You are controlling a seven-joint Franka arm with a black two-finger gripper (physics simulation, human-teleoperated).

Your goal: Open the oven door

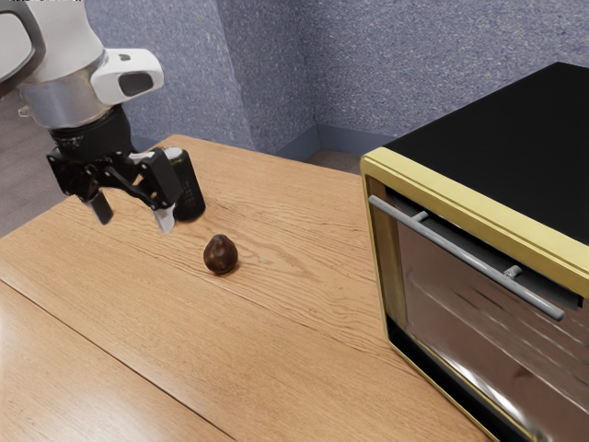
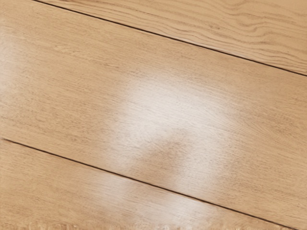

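Ext. view: my arm [image 1: 69,103] comes in from the exterior view's upper left, and the gripper [image 1: 134,215] hangs above the wooden table [image 1: 285,354], pointing down. Its jaws are spread, w/ nothing pinched between them. A dark can [image 1: 189,193] w/ a pale top stands upright on the table, just beside the gripper as seen from here; if they touch, I cannot tell. A small brown fruit [image 1: 220,255], narrower at its upper end, lies on the table between the can and the oven [image 1: 479,207], nearer to the can.

The oven is at the exterior view's right, well apart from the gripper. It has a yellow frame and a black top [image 1: 488,147]. Its glass door [image 1: 460,304] faces the near side, is upright in the frame and looks shut to me. The grey bar handle [image 1: 460,250] runs along the upper part of the door, on two short mounts, and the gripper is not touching it. Behind the table is a speckled blue-grey wall [image 1: 414,64] w/ a darker blue strip at its foot.

Wrist view: below my hand is the wood of the table, w/ two thin dark seams [image 2: 165,37], approx. parallel. A soft white shine [image 2: 177,100] lies between them and goes over one seam, w/ a dim brownish patch [image 2: 163,155] inside.
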